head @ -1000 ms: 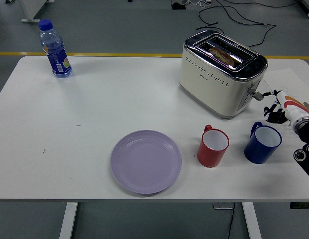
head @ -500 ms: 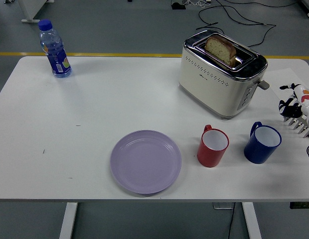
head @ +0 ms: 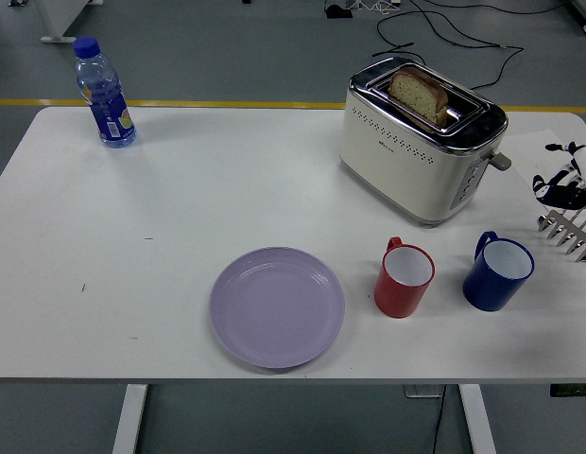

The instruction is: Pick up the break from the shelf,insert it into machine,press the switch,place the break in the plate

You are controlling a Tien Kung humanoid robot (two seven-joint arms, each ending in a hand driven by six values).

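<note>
Head view: my right robot hand [head: 567, 184] sits at the bench's right edge, only partly in frame, holding nothing; can't tell if its fingers are spread or curled. Left arm isn't in view. The bread [head: 419, 93] stands up out of the toaster [head: 421, 142] slot, toward the far right of the bench. The plate [head: 277, 306] lies empty near the near edge, about mid-bench, w/ a red mug [head: 404, 278] and blue mug [head: 498, 272] between it and my hand. Next step, I judge: lift the bread out. Best to come in from above, pinch only the exposed top, pull straight up so it doesn't snag the slot, then carry it high over both mugs to the plate.
</note>
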